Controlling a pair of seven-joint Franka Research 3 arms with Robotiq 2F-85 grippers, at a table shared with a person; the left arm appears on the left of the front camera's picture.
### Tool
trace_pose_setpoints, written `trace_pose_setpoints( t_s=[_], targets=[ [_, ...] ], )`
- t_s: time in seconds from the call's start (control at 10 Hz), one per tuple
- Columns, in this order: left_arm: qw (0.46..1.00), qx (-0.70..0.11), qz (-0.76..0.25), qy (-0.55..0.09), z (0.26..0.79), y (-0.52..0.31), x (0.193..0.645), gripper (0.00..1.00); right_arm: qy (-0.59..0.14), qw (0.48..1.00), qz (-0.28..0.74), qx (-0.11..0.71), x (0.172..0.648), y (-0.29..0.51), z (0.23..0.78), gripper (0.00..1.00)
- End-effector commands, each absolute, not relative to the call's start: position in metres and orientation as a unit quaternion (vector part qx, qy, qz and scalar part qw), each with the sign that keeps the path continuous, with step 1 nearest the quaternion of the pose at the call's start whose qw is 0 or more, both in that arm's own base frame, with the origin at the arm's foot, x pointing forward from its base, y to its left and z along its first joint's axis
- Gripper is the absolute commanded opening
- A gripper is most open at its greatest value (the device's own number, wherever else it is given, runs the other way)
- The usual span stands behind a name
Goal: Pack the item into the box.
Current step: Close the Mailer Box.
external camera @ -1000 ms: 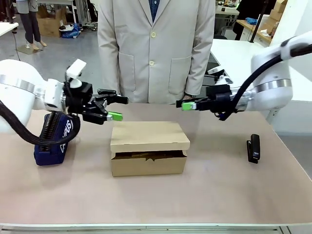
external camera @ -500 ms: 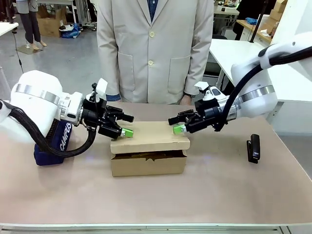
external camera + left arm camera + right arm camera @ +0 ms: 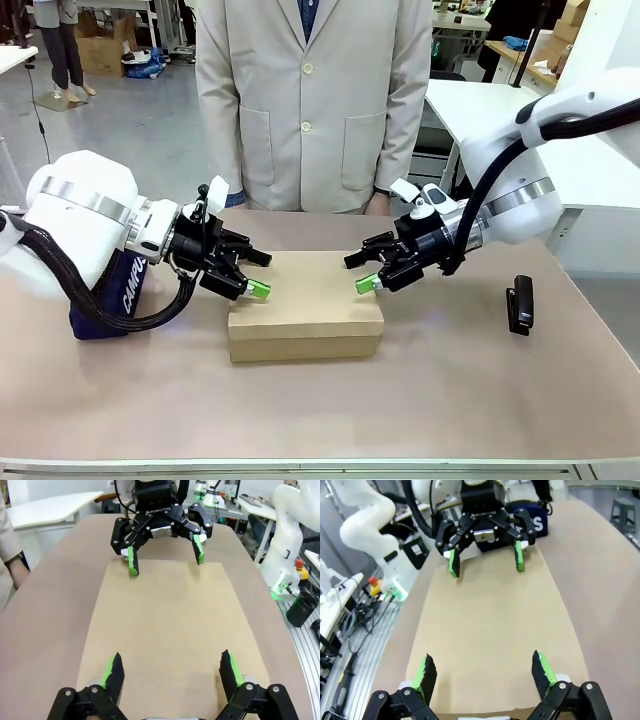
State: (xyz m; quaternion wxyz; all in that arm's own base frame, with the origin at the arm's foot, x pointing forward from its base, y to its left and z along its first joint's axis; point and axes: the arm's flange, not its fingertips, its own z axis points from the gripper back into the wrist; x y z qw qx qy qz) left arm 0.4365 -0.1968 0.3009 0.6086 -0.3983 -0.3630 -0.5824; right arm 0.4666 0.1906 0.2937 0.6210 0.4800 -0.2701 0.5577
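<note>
From the front, a brown cardboard box [image 3: 305, 318] sits in the middle of the tan table [image 3: 320, 410]. Its flap lid lies flat and shut. The left gripper [image 3: 248, 275], black with green pads, is over the left end of the lid. The right gripper [image 3: 362, 274], also black with green pads, is over the right end. Both are wide open and hold nothing. Their green tips are at or just above the lid, but I cannot tell if they touch it. A navy zippered pencil case [image 3: 112, 300] with white letters stands at the left, partly behind the white left arm. A small black stapler [image 3: 520, 303] lies at the right, well apart from the box. A person in a light beige coat [image 3: 313, 100] stands at the far side of the table. The yellow knife cannot be seen, so I cannot tell where it is.

In the left wrist view, the left gripper [image 3: 170, 672] rises from the bottom edge with its two fingers spread wide and nothing between them. The brown lid [image 3: 165, 635] lies under it. The right gripper [image 3: 165, 555] faces it from the far end of the lid, open too. A hand [image 3: 17, 572] shows at the left edge.

In the right wrist view, the right gripper [image 3: 485, 672] is spread wide over the lid [image 3: 490, 625] and holds nothing. The left gripper [image 3: 485, 560] is at the far end, open, with the navy pencil case [image 3: 532, 517] behind it.
</note>
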Motion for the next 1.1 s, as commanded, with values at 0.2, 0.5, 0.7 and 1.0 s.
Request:
trace_pose_setpoints(
  t_s=[0.2,0.5,0.7,1.0],
  targets=[
    [0.521,-0.438,-0.615,-0.398,0.331,-0.188,0.4,1.0,-0.315,0.619,0.467,0.547,0.444,0.154,0.346,1.0],
    [0.529,-0.439,-0.616,-0.385,0.332,-0.2,0.405,1.0,-0.289,0.722,0.297,0.554,0.399,0.115,0.38,1.0],
    [0.529,-0.439,-0.616,-0.385,0.332,-0.2,0.405,1.0,-0.29,0.64,0.423,0.573,0.44,0.135,0.36,1.0],
    [0.551,-0.604,-0.485,-0.31,0.37,-0.174,0.39,1.0,-0.245,0.71,0.266,0.604,0.42,0.08,0.389,1.0]
  ],
)
